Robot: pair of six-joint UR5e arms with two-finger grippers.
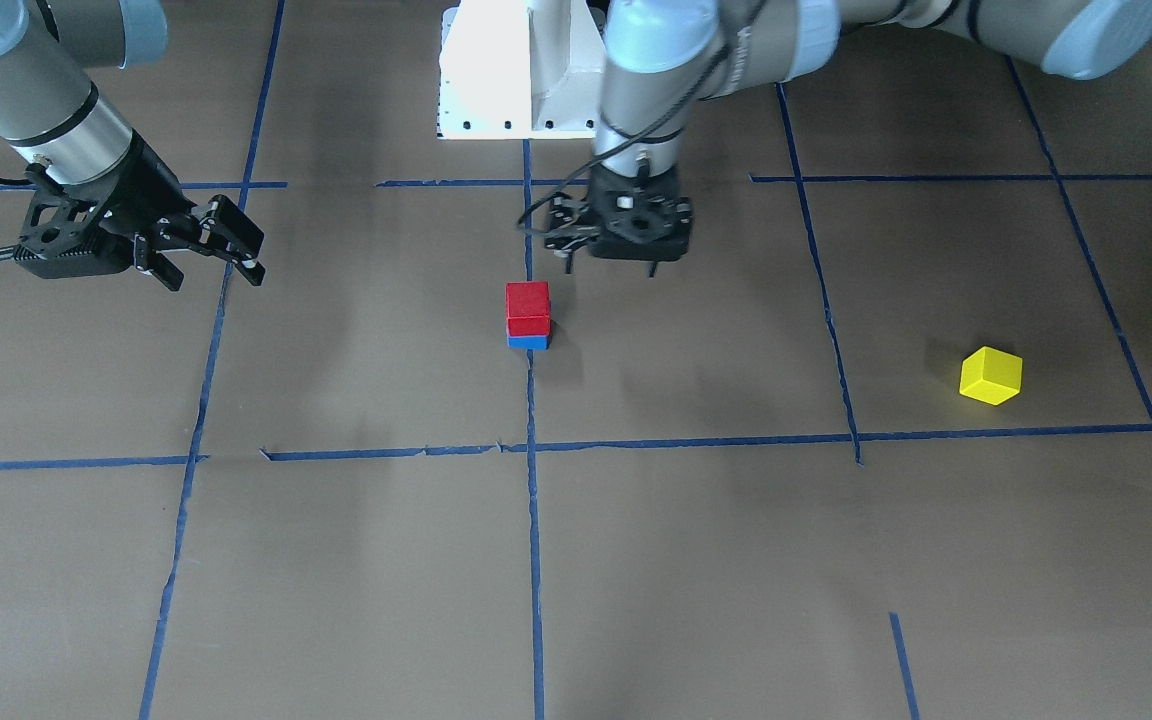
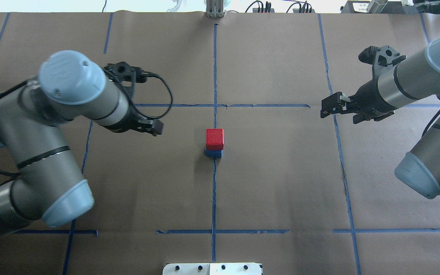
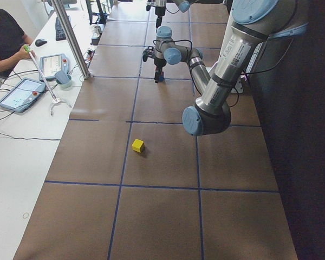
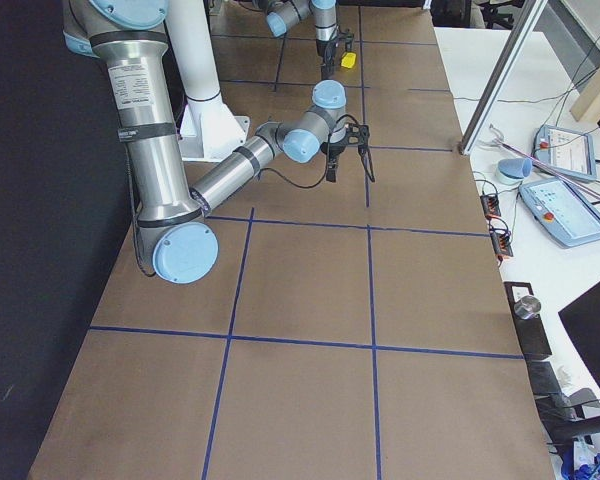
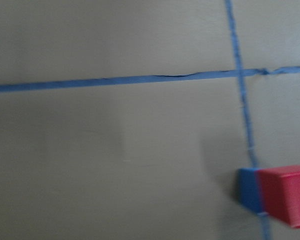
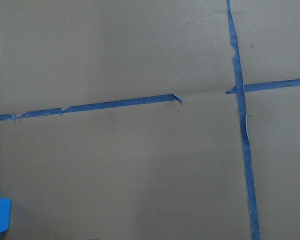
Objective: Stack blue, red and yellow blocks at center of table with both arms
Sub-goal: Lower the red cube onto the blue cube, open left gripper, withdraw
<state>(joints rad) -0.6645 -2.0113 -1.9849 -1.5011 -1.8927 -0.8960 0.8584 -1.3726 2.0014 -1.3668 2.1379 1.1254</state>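
That little yellow cube block looks light, hard and smooth; I'd pinch two opposite flat faces, squared to its skew. The left hand: it is wide open.

One red block, one blue block, one yellow block, one left claw, one right claw.

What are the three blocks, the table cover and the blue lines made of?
Red block, blue block, yellow block: likely painted wood or hard plastic; crisp edges, flat opaque colour; cannot tell which. Table cover: looks like brown kraft paper, matte, faintly creased. Blue lines: masking-style tape, matte, with torn ragged ends.
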